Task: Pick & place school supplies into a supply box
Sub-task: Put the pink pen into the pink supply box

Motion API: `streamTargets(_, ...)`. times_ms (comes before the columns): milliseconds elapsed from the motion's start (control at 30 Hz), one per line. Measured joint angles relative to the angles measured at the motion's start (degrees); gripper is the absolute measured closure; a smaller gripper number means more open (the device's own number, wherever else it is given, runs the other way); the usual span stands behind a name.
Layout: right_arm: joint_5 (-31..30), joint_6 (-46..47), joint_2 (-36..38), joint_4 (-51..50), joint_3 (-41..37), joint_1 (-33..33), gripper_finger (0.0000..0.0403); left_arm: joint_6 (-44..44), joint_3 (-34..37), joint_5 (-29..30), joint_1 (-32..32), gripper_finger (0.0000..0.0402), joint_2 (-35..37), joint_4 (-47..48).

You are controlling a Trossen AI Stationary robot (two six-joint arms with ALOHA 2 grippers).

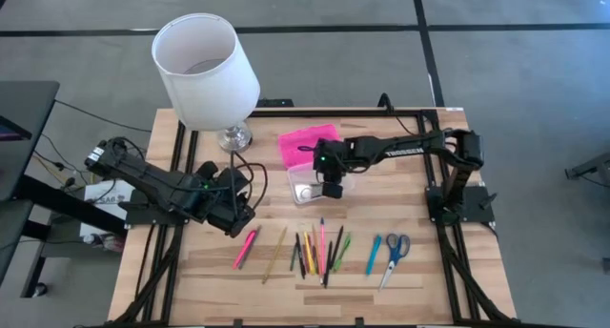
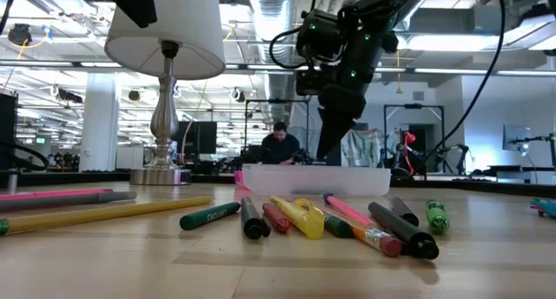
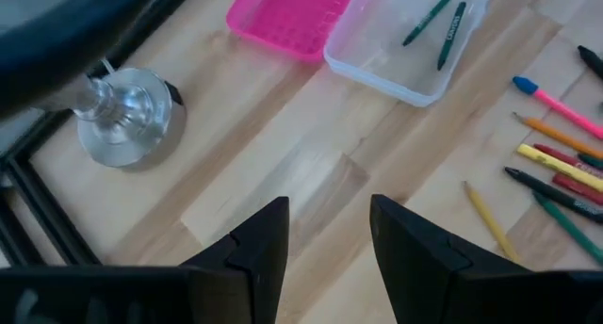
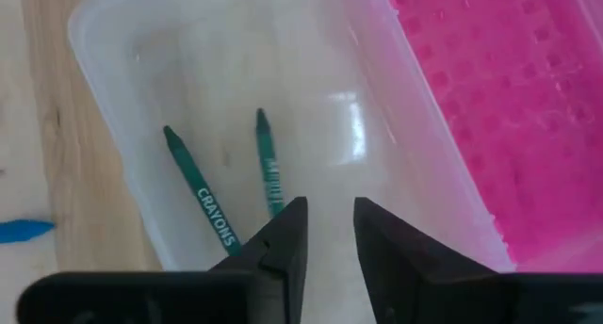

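The supply box lies open: its pink lid flat on the table, its clear base beside it toward the near edge. Two green crayons lie in the base. My right gripper hovers above the base, fingers pointing down, open and empty. My left gripper is open over bare wood at the table's left. Pens, pencils and markers lie in a row near the near edge, with a pink marker, a blue pen and blue-handled scissors.
A lamp with a white shade stands on its silver foot at the far left, close to the pink lid and my left arm. Bare wood lies between the box and the row of supplies. A person sits in the room beyond.
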State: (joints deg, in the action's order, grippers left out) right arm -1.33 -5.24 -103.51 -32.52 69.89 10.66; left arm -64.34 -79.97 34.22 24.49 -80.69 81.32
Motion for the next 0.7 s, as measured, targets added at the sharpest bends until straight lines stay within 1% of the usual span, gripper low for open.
streamTargets(67,0.18,0.93,1.19,-0.31,0.01,-0.52,0.031,-1.88,2.16,-2.73,0.0,0.0255,0.05,-1.13)
streamTargets(167,0.17,2.16,4.21,-0.09,0.02,-1.93,0.0307,-4.44,7.35,-9.87,0.07,0.0255,0.02,-4.8)
streamTargets(267,0.17,2.72,7.76,0.49,0.07,-3.26,0.0306,-6.25,14.51,-17.27,0.55,0.0255,-0.04,-13.76)
streamTargets(333,0.12,2.72,10.33,0.84,0.07,-4.09,0.0306,-7.57,18.92,-19.94,1.37,0.0255,-0.04,-21.32)
streamTargets(433,-0.01,2.75,14.31,1.0,0.08,-5.13,0.0306,-10.15,24.25,-21.57,2.87,0.0255,-0.04,-31.1)
streamTargets(500,-0.03,3.22,16.79,0.88,0.09,-5.8,0.0306,-12.15,26.68,-21.83,3.84,0.0255,-0.04,-35.32)
streamTargets(633,0.05,3.68,21.48,0.32,0.08,-7.53,0.0306,-14.93,29.79,-21.69,6.02,0.0255,-0.04,-37.86)
streamTargets(700,1.2,3.09,23.57,0.32,0.09,-8.72,0.0306,-15.54,30.95,-21.71,7.1,0.0255,-0.04,-38.54)
